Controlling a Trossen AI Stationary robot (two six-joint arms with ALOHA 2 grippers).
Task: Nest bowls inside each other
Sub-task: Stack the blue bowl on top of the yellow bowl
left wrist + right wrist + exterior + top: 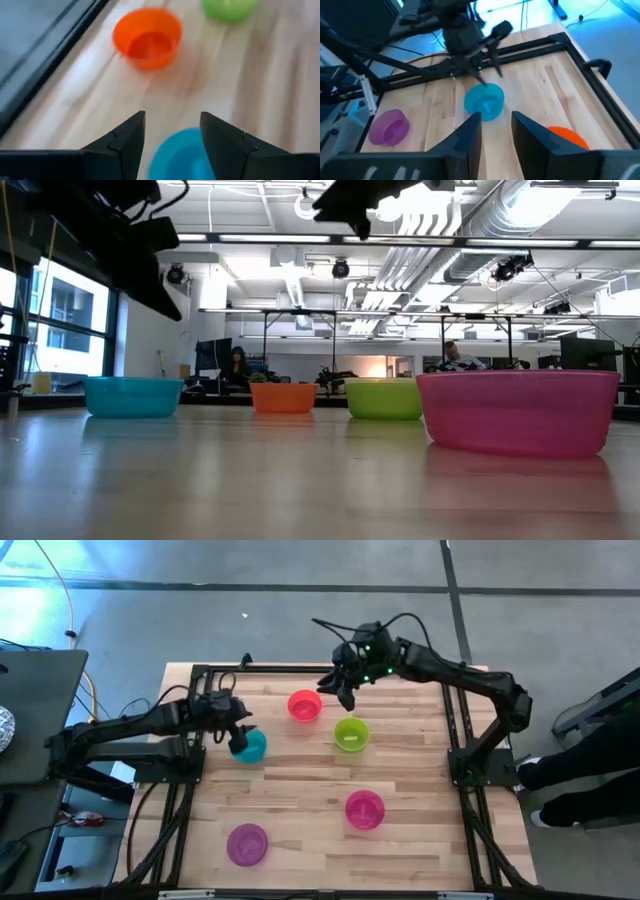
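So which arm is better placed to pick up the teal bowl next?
The left. Its hand is open right over the small round teal plastic bowl, fingers either side of its rim in the left wrist view. The right hand, also open, hangs between the red bowl and green bowl.

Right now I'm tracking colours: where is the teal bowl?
In the high view the teal bowl sits left of centre, under the left gripper, with the red bowl nearest.
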